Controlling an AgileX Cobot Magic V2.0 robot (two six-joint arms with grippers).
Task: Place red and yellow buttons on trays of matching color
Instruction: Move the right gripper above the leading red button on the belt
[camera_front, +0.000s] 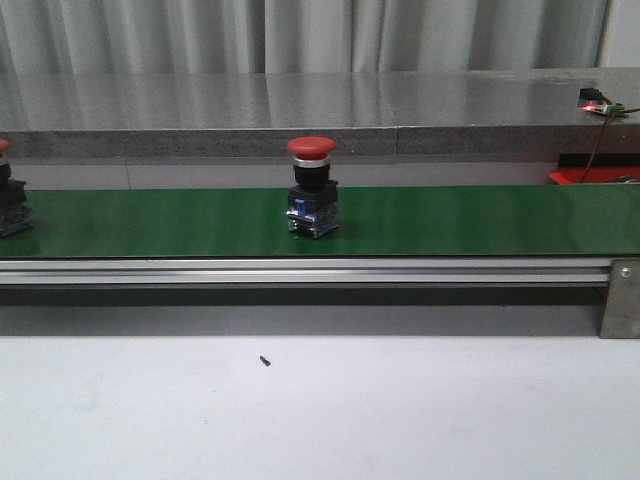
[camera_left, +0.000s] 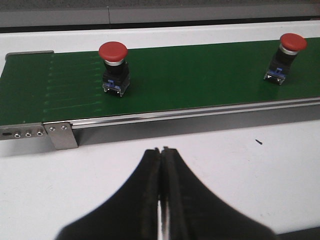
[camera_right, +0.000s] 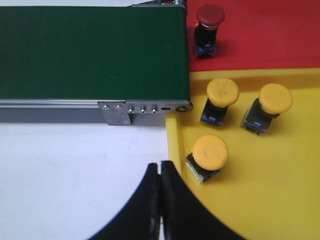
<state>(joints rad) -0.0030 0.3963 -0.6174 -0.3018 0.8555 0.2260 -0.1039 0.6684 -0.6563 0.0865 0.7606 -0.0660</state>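
A red button (camera_front: 312, 185) stands upright mid-way along the green belt (camera_front: 450, 220); a second red button (camera_front: 8, 195) shows at the left edge. The left wrist view holds both red buttons (camera_left: 114, 67) (camera_left: 286, 57) on the belt (camera_left: 200, 75). My left gripper (camera_left: 161, 150) is shut and empty over the white table, short of the belt. My right gripper (camera_right: 160, 164) is shut and empty beside the yellow tray (camera_right: 280, 190), which holds three yellow buttons (camera_right: 219, 100) (camera_right: 269, 106) (camera_right: 207, 157). One red button (camera_right: 207, 30) stands on the red tray (camera_right: 280, 40).
The belt's aluminium rail (camera_front: 300, 272) and end bracket (camera_front: 620, 300) run along the front. A grey ledge (camera_front: 300, 110) lies behind the belt. A small dark speck (camera_front: 264, 361) sits on the white table. A red object with wires (camera_front: 600, 170) is at the far right.
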